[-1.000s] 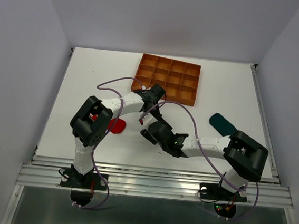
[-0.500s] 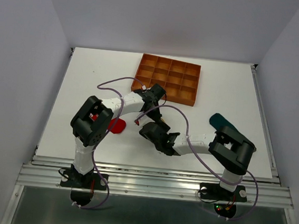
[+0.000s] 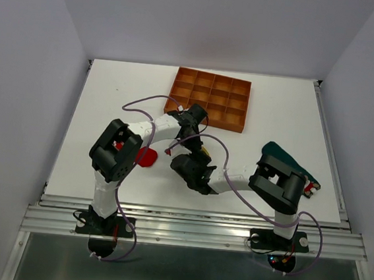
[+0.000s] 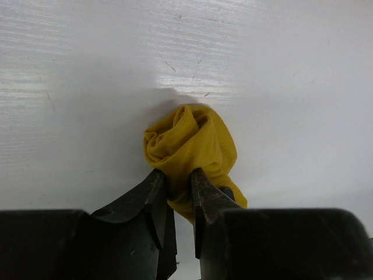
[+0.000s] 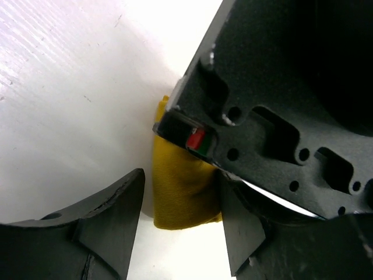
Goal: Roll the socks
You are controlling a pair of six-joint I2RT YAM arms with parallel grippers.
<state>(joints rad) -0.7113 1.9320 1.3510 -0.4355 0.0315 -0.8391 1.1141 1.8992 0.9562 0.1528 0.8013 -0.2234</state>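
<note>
1. The left gripper (image 4: 179, 178) sits at the lower centre of its wrist view. Its jaws are drawn narrow and pinch a fold of the yellow sock (image 4: 192, 137), with fabric filling the slim gap between the two dark fingers.
2. The yellow sock is bunched into a small, loosely wound bundle. It rests on the white table (image 4: 87, 70) just above the fingertips, near the middle of the frame, and a little of it trails down past the right-hand finger.
3. The right gripper (image 5: 182, 192) has its jaws spread wide in the lower half of its wrist view. The yellow bundle lies between the fingers. The left-hand finger stands slightly clear of the fabric, and the right-hand finger is at its edge.
4. In that same view the black body of the left gripper fills the upper right and covers the top of the sock.
5. From the top camera, both grippers meet at the centre of the table, and the yellow sock is partly hidden beneath them.
6. The red sock (image 3: 147, 157) lies left of centre, partly under the left arm.
7. The teal sock (image 3: 277, 151) lies at centre right, partly covered by the right arm.
8. The orange-brown gridded tray (image 3: 211, 99) sits at upper centre, apart from all the socks.
</note>
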